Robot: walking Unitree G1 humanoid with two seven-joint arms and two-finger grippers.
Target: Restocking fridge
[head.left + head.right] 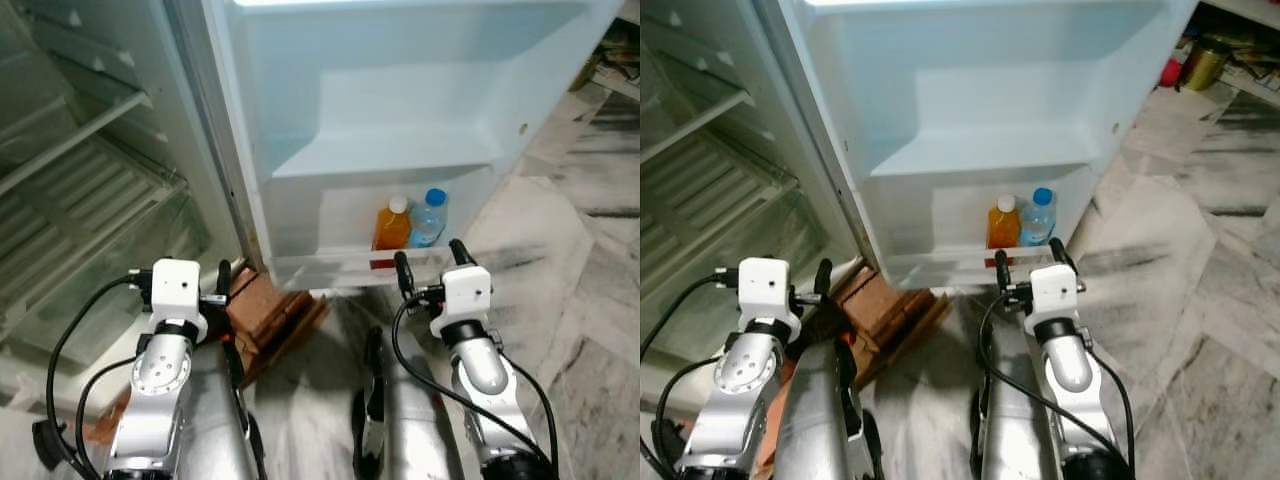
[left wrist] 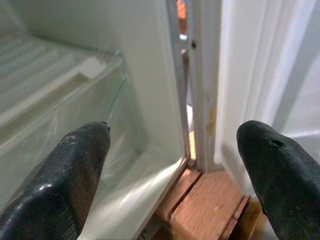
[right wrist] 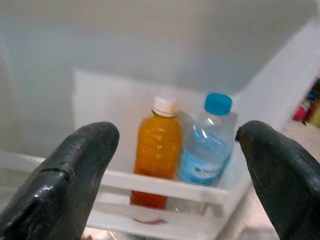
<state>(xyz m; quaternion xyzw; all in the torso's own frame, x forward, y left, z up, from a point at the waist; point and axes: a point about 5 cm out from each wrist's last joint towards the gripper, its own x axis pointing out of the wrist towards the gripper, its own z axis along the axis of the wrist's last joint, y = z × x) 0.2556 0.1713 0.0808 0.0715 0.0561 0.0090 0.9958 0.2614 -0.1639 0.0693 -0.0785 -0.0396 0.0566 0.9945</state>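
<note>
The fridge door (image 1: 400,110) stands open before me. In its lowest door shelf (image 1: 350,265) stand an orange juice bottle (image 1: 392,226) with a white cap and a clear water bottle (image 1: 428,218) with a blue cap, side by side and upright. My right gripper (image 1: 433,262) hangs open just in front of that shelf, holding nothing; its wrist view faces the juice bottle (image 3: 155,150) and water bottle (image 3: 206,142). My left gripper (image 1: 226,285) is open and empty, low by the fridge's hinge side, near the glass-fronted drawer (image 2: 75,140).
The fridge interior (image 1: 80,170) on the left has wire and glass shelves. Brown bricks (image 1: 265,310) lie on the floor under the door hinge. Marble floor (image 1: 570,260) spreads to the right, with some containers (image 1: 1200,60) at the far right.
</note>
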